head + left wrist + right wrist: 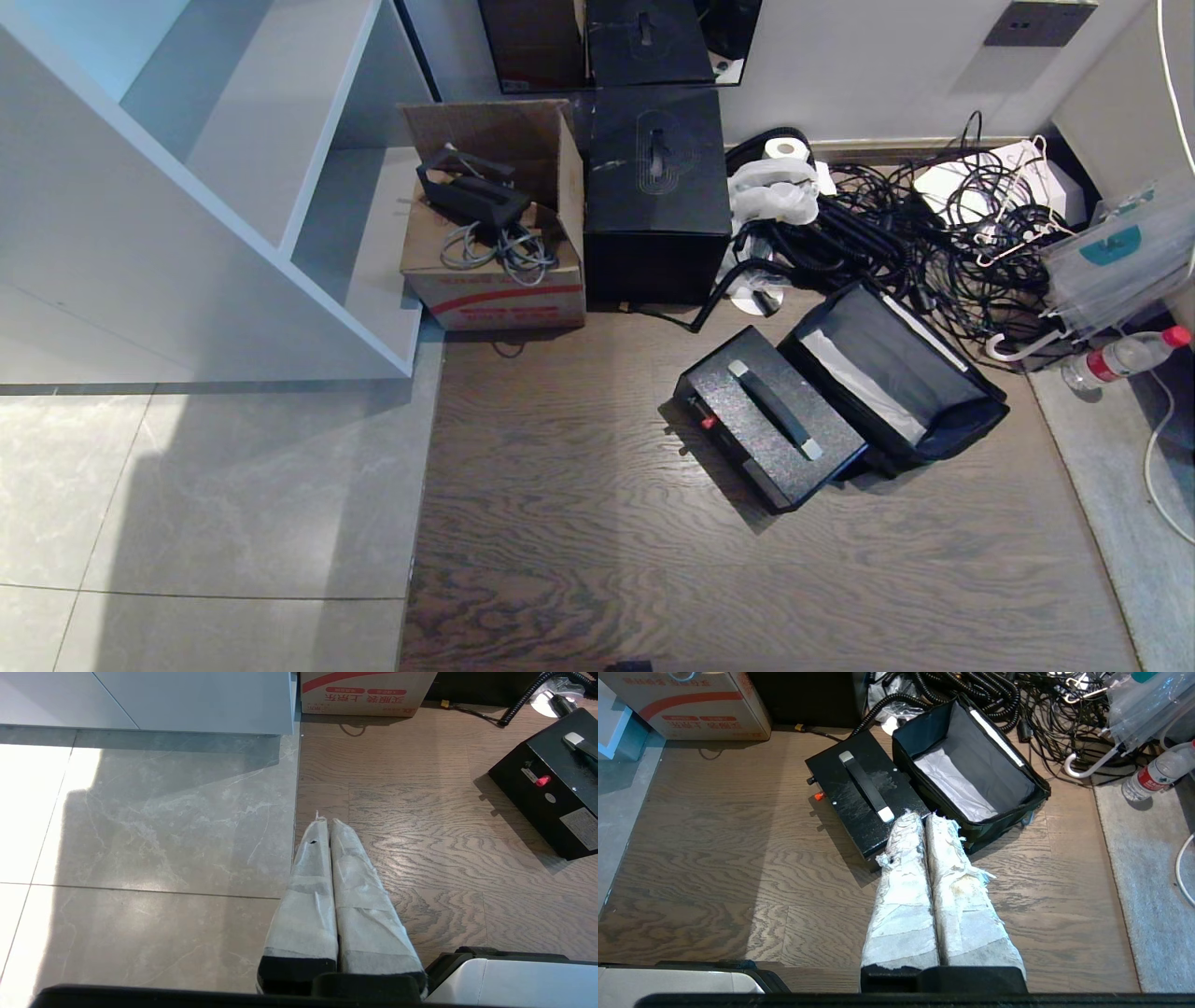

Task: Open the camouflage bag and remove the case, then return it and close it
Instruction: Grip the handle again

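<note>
The camouflage bag [885, 359] stands open on the wooden floor, showing a grey interior and a white sheet inside; its camouflage top is hidden. The case [770, 420], speckled black with a black handle and a small red latch, lies flat on the floor touching the bag's left side. In the right wrist view my right gripper [924, 816] is shut and empty, hovering short of the near ends of the case [859, 798] and the bag [971, 760]. My left gripper [327, 821] is shut and empty over the seam between tile and wood, well left of the case [556, 798].
A plain black cube box [653, 196] and an open cardboard box [495, 243] stand behind the case. A tangle of black cables [915, 233] and a water bottle [1125, 355] lie to the right. A white shelf unit [233, 187] fills the left.
</note>
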### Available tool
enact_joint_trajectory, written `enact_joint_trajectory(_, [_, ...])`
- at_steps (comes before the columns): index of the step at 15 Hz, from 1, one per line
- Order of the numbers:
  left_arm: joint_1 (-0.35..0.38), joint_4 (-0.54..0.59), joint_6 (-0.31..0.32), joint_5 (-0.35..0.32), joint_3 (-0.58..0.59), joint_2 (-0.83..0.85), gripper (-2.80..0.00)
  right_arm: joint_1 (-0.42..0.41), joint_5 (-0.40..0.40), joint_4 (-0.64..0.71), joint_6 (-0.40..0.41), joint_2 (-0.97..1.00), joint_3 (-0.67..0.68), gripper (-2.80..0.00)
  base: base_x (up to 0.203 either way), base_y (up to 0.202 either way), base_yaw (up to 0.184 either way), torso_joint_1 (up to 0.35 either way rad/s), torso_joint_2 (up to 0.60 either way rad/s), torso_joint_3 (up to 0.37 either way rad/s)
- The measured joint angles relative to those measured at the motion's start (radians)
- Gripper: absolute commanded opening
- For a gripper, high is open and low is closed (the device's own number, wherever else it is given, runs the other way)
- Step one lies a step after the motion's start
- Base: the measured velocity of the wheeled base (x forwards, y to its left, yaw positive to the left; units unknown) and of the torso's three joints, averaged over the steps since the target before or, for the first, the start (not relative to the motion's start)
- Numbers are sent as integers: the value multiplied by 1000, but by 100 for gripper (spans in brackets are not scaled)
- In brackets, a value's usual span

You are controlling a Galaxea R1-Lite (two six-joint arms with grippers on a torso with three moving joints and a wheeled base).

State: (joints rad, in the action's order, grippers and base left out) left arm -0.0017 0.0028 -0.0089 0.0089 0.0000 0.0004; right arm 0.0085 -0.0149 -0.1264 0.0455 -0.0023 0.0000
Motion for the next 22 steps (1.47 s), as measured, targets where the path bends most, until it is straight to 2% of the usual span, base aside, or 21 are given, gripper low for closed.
enact_joint_trajectory(12, [0, 0, 0, 0, 0, 0, -280, 0, 0, 0, 0, 0, 0, -280, 0, 0, 0, 0, 0, 0])
enact_joint_trajectory(16, [0, -1, 0, 0, 0, 0, -280, 0, 0, 0, 0, 1, 0, -280, 130, 0, 1, 2, 2, 1])
enact_joint_trajectory(22, [0, 0, 0, 0, 0, 0, -280, 0, 0, 0, 0, 1, 0, -280, 0, 0, 0, 0, 0, 0])
